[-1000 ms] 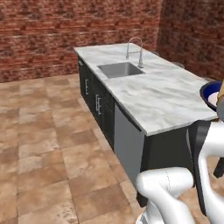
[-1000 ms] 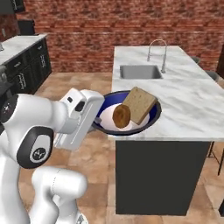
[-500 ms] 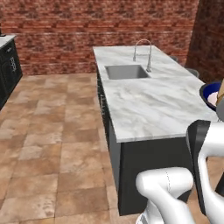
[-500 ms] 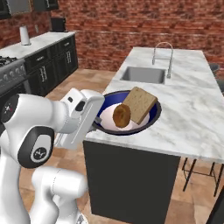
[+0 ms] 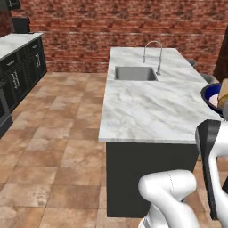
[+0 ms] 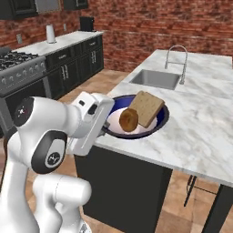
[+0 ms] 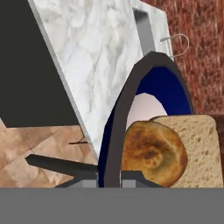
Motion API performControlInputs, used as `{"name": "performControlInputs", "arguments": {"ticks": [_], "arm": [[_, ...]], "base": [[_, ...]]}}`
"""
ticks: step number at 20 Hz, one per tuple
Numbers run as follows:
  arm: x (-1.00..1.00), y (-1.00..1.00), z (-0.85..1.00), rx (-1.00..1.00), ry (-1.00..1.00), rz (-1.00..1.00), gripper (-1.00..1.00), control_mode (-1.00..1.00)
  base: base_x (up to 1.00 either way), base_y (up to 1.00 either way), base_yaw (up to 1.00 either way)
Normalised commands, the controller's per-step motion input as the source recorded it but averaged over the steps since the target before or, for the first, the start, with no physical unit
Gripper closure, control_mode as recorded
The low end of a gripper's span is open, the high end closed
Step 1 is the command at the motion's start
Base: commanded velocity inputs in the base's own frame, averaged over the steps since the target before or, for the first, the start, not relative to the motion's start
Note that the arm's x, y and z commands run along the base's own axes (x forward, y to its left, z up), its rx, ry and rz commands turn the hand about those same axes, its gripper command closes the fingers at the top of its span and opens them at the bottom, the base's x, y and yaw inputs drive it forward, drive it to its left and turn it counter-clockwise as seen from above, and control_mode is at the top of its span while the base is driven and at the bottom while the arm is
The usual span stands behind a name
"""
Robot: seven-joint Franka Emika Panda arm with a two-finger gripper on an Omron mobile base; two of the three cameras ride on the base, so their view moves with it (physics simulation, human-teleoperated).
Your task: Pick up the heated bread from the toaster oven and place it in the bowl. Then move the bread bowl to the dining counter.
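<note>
1. Your white two-finger gripper [image 7: 109, 177] pinches the near rim of the shallow dark blue round bowl [image 6: 160, 123], one finger either side of the wall in the hand view, and holds it in the air in front of the long white-grey marble-topped dining counter [image 6: 205, 123]. The bowl's base is not over the marble yet.

2. In the bowl the small golden-brown rounded piece of heated bread [image 6: 129, 119] leans against a tan square slice of toast [image 6: 146, 108] that stands tilted on edge.

3. You hold the bowl by one side alone. Tip the wrist and the load slides; the round piece would roll first, and the floor lies below.

4. The bowl only overlaps the counter's edge in the right base view; it hangs in the air short of it. Let go here and it falls to the floor, since no marble is under it. Carry it over the counter first.

5. Lower too fast and the base strikes the stone; the upright toast could topple out and knock the bread with it.

6. Farther along the counter are the steel sink [image 5: 136, 73] and the curved steel faucet [image 5: 152, 52], well apart from the bowl. Overshoot far and the bowl drops into the basin.
</note>
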Motion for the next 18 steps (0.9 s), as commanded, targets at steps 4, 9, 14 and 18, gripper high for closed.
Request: {"name": "performControlInputs", "arguments": {"ticks": [4,9,14,18], "arm": [[0.96,-0.14,-0.04,0.09,0.29,0.12,1.00,-1.00],[1.00,-0.38,-0.35,0.07,0.21,0.17,1.00,-1.00],[0.73,-0.13,-0.66,0.00,-0.03,0.12,1.00,-1.00],[0.79,-0.23,-0.61,0.00,-0.07,0.09,1.00,-1.00]], "base": [[0.00,0.00,0.00],[0.00,0.00,0.00],[0.00,0.00,0.00],[0.00,0.00,0.00]]}}
